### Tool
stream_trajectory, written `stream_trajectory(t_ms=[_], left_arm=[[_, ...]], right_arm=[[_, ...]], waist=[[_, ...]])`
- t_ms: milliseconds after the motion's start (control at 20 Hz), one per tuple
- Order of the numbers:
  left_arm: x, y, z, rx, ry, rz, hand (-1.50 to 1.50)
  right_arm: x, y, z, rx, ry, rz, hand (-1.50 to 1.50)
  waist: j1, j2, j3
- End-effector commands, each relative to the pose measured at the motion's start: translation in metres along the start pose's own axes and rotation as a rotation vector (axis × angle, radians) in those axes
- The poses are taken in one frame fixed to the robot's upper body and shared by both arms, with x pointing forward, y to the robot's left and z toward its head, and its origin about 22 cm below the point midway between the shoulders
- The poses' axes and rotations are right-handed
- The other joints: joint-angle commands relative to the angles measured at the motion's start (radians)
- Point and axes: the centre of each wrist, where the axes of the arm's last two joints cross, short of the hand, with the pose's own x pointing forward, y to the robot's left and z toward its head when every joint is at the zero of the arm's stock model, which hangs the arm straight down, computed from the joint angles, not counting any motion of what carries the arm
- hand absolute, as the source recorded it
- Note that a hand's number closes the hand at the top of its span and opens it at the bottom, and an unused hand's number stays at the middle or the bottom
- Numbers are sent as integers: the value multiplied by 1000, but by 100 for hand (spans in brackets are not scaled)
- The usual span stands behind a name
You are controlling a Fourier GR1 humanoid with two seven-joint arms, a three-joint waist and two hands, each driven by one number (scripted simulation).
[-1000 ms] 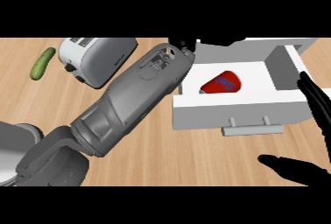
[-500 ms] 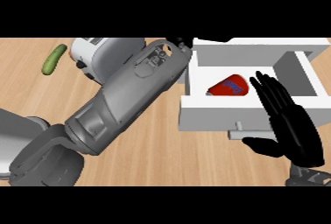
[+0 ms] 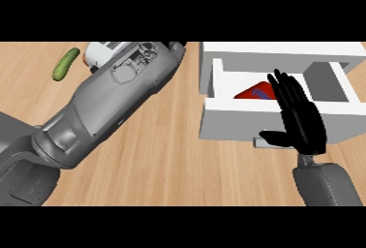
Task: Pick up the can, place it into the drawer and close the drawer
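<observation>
The red can point(image 3: 251, 92) lies inside the open white drawer point(image 3: 232, 123) at the upper right. My right hand point(image 3: 301, 118) is open, fingers straight and pointing up. It hovers over the drawer's front panel, its fingertips over the drawer's inside just right of the can. Its thumb lies by the drawer's small grey handle point(image 3: 262, 142). My left forearm point(image 3: 114, 101) crosses the view from lower left to top centre. Only a dark sliver of the left hand point(image 3: 178, 44) shows at the top edge, left of the drawer.
A green cucumber point(image 3: 66, 63) lies on the wooden counter point(image 3: 172, 160) at the upper left. A white toaster point(image 3: 104, 50) sits beside it, mostly hidden behind my left forearm. The drawer's cabinet body point(image 3: 286, 48) fills the top right.
My right hand has swung in from the right edge to stand over the drawer's front, fingers upright. The left arm has moved left, away from the drawer and further over the toaster.
</observation>
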Motion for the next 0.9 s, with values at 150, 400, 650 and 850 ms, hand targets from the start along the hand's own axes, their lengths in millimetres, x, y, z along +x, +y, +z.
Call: stream_trajectory(t_ms=[150,400,650,850], left_arm=[[6,27,2,0,-1,-4,-150],[-3,44,8,-33,29,-17,-150],[8,80,-2,-6,36,-24,-150],[-17,81,15,-27,50,-10,-150]], right_arm=[[-11,50,-12,42,56,30,-150],[-20,63,-21,26,60,109,-150],[-38,55,-43,-39,63,138,-150],[-15,66,-68,-64,70,124,-150]], waist=[[24,11,11],[46,15,12],[40,17,12],[45,21,11]])
